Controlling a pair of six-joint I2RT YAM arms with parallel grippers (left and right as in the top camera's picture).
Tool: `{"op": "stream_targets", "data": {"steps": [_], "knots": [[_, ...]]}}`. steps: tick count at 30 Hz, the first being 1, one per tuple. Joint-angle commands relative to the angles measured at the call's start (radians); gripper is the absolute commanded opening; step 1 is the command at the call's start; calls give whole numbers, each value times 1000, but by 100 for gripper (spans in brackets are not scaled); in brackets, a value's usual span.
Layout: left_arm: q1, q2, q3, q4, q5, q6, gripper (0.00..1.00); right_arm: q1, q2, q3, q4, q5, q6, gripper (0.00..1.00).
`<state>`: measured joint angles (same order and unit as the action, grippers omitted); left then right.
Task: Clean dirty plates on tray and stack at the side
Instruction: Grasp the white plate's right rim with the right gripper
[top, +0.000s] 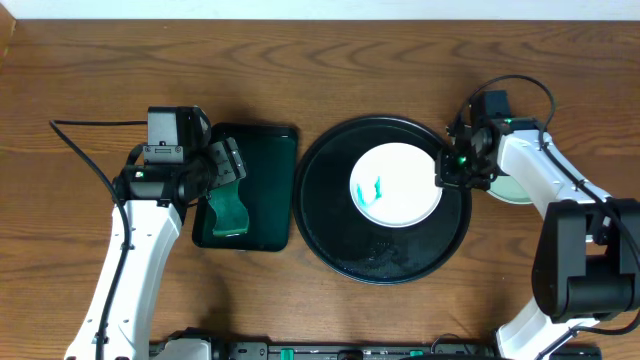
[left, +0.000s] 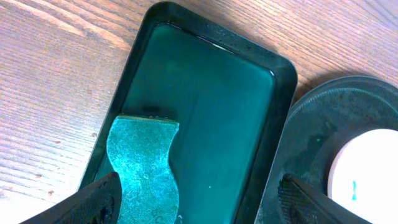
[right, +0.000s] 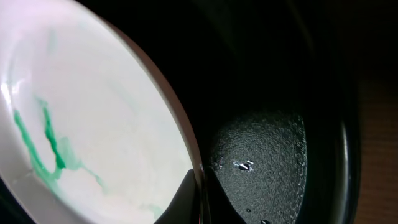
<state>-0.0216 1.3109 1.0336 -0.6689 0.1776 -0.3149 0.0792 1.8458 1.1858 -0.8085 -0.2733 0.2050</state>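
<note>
A white plate (top: 395, 185) with a green smear lies in the large round black tray (top: 330, 240). My right gripper (top: 447, 172) is shut on the plate's right rim. In the right wrist view its fingers (right: 200, 199) pinch the edge of the plate (right: 93, 124) over the wet tray floor (right: 261, 162). A pale mint-green plate (top: 512, 188) lies on the table right of the tray, mostly hidden by the right arm. My left gripper (top: 232, 170) is open and empty (left: 199, 202).
A rectangular dark green tray (top: 275, 135) holding liquid sits left of the black tray, with a green sponge (left: 143, 168) at its near end, between and below my left fingers. The black tray's edge (left: 323, 124) and the white plate (left: 367, 168) show in the left wrist view.
</note>
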Motion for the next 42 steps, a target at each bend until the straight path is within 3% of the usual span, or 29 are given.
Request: {"op": "stream_targets", "data": {"steps": [1,16,25,28,30,32,34,37,42], "knots": [[1,-3,18,0,2,4,81,25,5,-7,1,41,57,2],[1,-3,18,0,2,4,81,90,5,-17,0,130,131,2],[1,-3,18,1,2,4,81,108,5,-17,11,161,131,11],[1,-3,18,0,2,4,81,108,5,-17,16,180,127,17],[1,-3,18,0,2,4,81,108,5,-17,23,180,127,30],[1,-3,18,0,2,4,81,108,5,-17,28,179,127,33],[1,-3,18,0,2,4,81,108,5,-17,35,179,127,45],[1,-3,18,0,2,4,81,108,5,-17,42,179,113,52],[1,-3,18,0,2,4,81,108,5,-17,66,179,14,54]]}}
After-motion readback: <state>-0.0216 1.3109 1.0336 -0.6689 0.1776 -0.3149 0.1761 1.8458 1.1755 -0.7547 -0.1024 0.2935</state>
